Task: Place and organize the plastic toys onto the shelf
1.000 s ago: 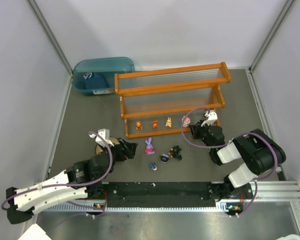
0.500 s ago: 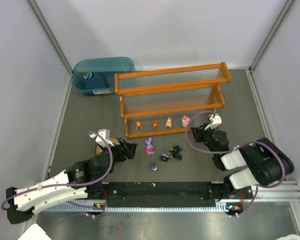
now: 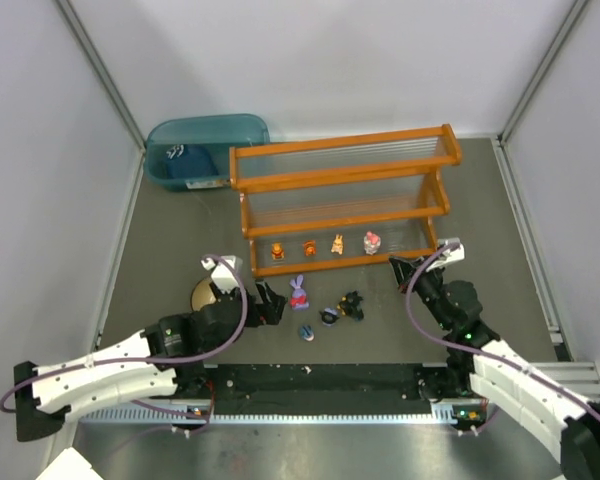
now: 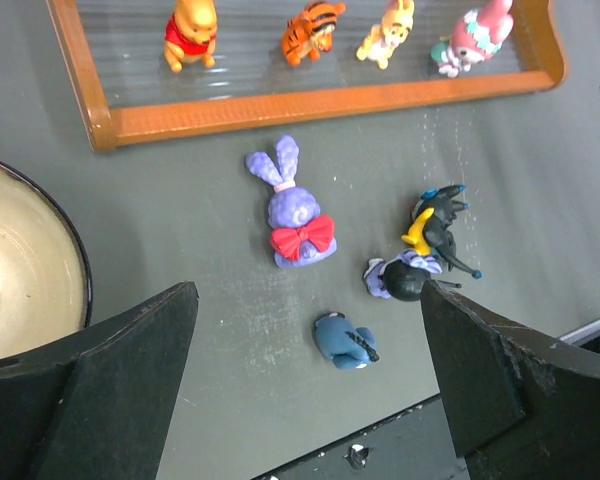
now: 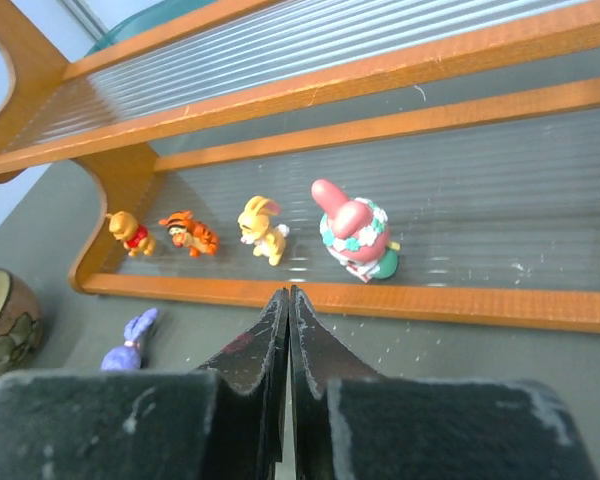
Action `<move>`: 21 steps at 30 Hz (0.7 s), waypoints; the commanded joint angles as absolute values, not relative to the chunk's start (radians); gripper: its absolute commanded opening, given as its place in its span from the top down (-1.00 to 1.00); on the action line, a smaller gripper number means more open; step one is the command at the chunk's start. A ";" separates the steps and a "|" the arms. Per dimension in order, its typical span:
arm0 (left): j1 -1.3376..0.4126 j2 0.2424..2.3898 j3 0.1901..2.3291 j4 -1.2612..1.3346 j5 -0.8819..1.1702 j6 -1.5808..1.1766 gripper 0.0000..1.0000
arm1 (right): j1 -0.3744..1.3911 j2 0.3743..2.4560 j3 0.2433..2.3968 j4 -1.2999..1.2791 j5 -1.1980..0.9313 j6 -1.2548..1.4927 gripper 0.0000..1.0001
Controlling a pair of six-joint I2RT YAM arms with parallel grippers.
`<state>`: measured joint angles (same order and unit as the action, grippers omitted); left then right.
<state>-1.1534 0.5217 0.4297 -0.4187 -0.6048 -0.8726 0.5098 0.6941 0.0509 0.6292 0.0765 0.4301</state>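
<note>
1. Right hand (image 5: 288, 300): fingers pressed together, gripping nothing, just in front of the shelf (image 5: 460, 305) and facing the pink-red toy (image 5: 355, 235) standing on the lower tier.
2. Left hand (image 4: 305, 295): fingers spread wide, empty, above the table (image 4: 540, 180).
3. Below the left hand, the purple bunny (image 4: 295, 205), black toy (image 4: 435, 225) and small dark-blue toy (image 4: 345, 342) lie on the table in front of the shelf.
4. Three orange and tan toys (image 4: 310, 30) stand on the lower tier, left of the pink-red toy.
5. A tan bowl (image 4: 20, 270) sits left of the bunny.

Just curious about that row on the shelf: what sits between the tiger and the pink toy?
A tan rabbit stands between the tiger and the pink toy on the shelf's lower tier, clearest in the right wrist view.
</note>
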 commanded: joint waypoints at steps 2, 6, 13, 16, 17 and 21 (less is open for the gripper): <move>-1.150 0.618 0.472 -0.402 -0.537 -0.893 -0.98 | 0.540 0.473 0.060 0.269 0.101 0.475 1.00; -1.150 0.744 0.521 -0.416 -0.528 -0.917 -0.98 | 0.538 0.353 0.071 0.128 0.077 0.482 0.99; -1.150 0.966 0.580 -0.338 -0.532 -0.936 -0.98 | 0.540 0.242 0.089 0.015 0.046 0.471 0.52; -1.150 1.063 0.587 -0.296 -0.557 -0.931 -0.98 | 0.540 0.226 0.092 0.005 0.034 0.476 0.42; -1.150 1.080 0.589 -0.287 -0.561 -0.930 -0.98 | 0.540 0.222 0.092 0.003 0.029 0.477 0.41; -1.141 1.147 0.591 -0.232 -0.560 -0.923 -0.98 | 0.540 0.206 0.091 0.002 0.020 0.479 0.39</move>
<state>-1.1522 1.1030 0.5545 -0.3244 -0.5392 -0.9218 0.5285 0.2287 0.0505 0.0051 0.0418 0.4740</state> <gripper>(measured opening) 0.987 0.303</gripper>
